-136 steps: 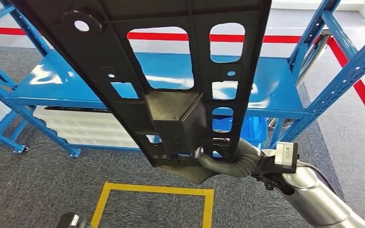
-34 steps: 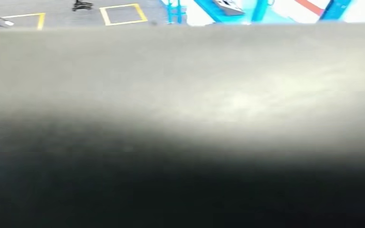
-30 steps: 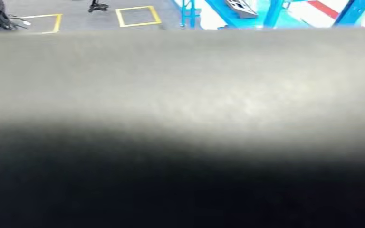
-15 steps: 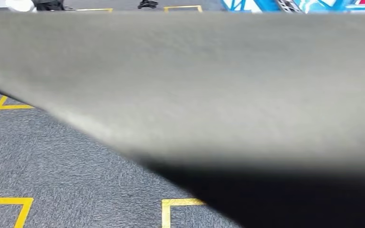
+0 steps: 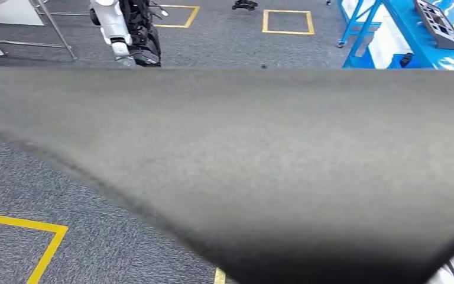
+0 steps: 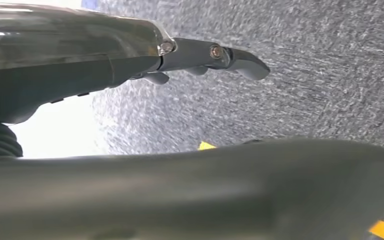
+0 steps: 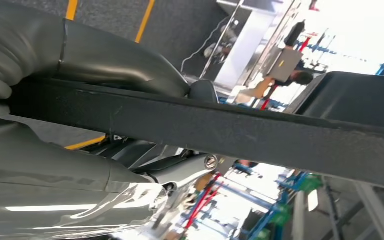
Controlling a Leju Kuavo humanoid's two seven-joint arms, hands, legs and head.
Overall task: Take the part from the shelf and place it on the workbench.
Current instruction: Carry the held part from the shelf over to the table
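Filling the head view close to the camera, the part (image 5: 272,165) is carried clear of the shelf (image 5: 408,35), its edge clamped between thumb and fingers of the right hand (image 7: 80,130). The left hand (image 6: 130,100) holds nothing, fingers (image 6: 240,57) apart. With the workbench unseen behind the part, turning slowly and keeping a firm grip seems wise.

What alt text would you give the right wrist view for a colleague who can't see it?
The right robot hand grips the edge of the black part, thick grey thumb on one face and darker fingers on the other. Beyond lie grey carpet with yellow floor lines and blurred bright workshop equipment.
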